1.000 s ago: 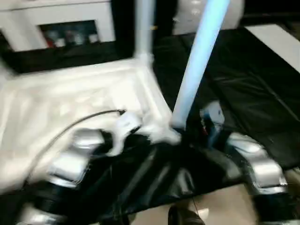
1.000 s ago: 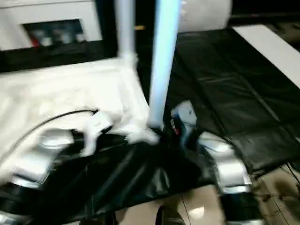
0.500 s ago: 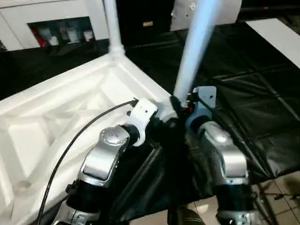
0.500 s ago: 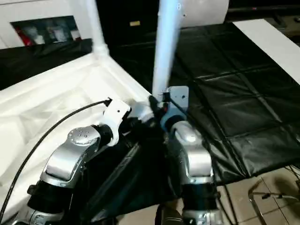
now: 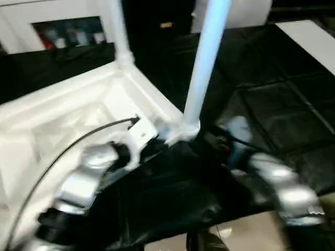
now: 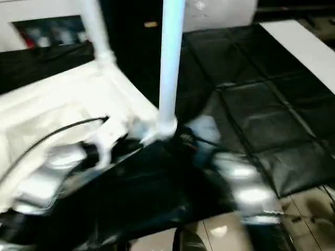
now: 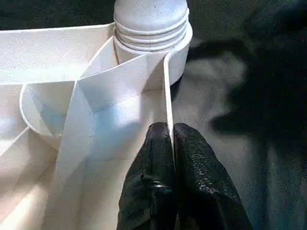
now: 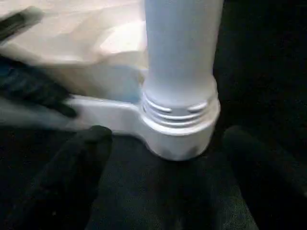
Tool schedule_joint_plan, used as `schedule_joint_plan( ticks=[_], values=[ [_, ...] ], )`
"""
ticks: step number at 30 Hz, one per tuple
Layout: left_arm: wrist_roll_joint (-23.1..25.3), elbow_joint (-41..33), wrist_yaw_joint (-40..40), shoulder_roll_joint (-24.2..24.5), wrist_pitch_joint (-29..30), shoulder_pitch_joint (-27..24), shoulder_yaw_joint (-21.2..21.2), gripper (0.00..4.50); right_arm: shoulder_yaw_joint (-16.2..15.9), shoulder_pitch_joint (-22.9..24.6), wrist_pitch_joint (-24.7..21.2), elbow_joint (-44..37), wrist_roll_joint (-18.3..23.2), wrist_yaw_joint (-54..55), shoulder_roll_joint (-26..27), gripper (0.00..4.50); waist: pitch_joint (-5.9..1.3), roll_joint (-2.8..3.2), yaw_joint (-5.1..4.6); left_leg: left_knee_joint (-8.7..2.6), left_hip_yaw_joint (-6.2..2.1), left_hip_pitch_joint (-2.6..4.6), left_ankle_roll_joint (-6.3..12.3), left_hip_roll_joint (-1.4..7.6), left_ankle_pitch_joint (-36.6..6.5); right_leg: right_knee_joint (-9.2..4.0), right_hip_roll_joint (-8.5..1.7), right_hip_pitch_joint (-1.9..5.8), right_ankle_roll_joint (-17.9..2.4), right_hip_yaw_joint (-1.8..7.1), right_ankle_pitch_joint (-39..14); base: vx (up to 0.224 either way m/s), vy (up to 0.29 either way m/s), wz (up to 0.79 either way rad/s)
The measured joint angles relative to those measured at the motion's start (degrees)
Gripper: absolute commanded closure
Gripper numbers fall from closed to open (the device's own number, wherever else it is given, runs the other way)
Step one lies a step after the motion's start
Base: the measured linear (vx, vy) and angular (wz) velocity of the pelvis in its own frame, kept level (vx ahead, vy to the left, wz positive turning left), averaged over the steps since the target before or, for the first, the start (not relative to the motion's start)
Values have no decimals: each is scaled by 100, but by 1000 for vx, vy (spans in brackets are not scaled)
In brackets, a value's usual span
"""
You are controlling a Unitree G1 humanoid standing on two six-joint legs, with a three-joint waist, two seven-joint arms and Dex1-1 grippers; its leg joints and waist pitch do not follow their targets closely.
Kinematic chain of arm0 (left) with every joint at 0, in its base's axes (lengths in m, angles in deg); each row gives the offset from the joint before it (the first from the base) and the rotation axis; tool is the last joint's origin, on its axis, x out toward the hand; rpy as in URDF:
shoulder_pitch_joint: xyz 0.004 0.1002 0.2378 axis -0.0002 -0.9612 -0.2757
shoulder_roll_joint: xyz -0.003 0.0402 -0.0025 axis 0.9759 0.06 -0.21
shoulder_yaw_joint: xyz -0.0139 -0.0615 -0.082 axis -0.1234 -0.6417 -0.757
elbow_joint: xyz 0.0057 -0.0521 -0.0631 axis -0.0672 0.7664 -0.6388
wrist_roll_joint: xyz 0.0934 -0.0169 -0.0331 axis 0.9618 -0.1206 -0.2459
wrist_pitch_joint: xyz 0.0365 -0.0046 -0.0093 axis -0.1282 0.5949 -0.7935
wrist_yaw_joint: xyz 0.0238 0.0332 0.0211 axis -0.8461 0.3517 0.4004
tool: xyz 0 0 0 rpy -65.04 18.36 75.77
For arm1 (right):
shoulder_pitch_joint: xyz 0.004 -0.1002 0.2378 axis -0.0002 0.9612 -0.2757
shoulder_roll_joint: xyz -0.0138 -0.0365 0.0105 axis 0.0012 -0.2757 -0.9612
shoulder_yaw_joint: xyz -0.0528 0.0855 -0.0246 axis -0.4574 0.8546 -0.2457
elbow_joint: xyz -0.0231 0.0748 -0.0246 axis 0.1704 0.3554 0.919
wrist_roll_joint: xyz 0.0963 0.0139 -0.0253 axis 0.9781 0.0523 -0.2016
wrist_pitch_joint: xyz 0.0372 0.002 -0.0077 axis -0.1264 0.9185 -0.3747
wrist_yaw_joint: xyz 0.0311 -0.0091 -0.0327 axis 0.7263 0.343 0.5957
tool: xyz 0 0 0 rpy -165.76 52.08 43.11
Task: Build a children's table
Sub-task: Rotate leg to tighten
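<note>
The children's table (image 5: 78,115) lies upside down on the black-covered bench (image 5: 272,104), ribbed underside upward. Two white tube legs are fitted at this end: the near leg (image 5: 201,68) stands in the near corner socket (image 8: 180,134), the far leg (image 5: 119,31) in the corner behind it. Both run upright, long axis vertical and out of frame at the top.

The left end effector (image 7: 172,143) is clenched, its fingers pressed together on the thin rim wall (image 7: 168,91) of the tabletop, just beside the near socket. The right end effector (image 8: 165,148) is released: its fingers stand wide apart on either side of the socket base without touching it, and the near leg rises directly ahead between them.

Judgement: the right arm is nearer to the near leg, with the leg squarely in its opening. Any further seating of the leg would have to act along the vertical axis while the left steadies the rim. The far-left socket already holds a leg.
</note>
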Motion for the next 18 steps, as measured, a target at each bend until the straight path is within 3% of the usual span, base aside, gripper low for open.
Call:
schedule_joint_plan(
  ticks=[5,9,14,18],
  values=[
    [-159,329,-917,520,-678,29,55,450,-42,-29,25,-83,284,-1071,-524,5,0,-1,83,32,0,23,-4,1,-3,8,-4,38,-4,4,10,0,0,0],
    [-320,542,-1742,903,-1128,103,283,450,-201,-319,173,161,425,-1639,-733,5,-2,-4,122,44,-2,58,-28,-1,-17,9,-9,87,-4,4,11,0,0,0],
    [-331,696,-2247,965,-1466,299,543,450,-529,-501,380,405,396,-1954,-708,5,-3,-5,253,61,0,53,-21,-2,-13,10,-15,97,-4,5,11,0,0,0],
    [-326,941,-2497,958,-1725,498,689,450,-785,-668,640,703,276,-2288,-663,5,-6,-9,273,76,0,45,-18,-5,-14,19,-22,97,-6,3,13,0,0,0]
  ],
)
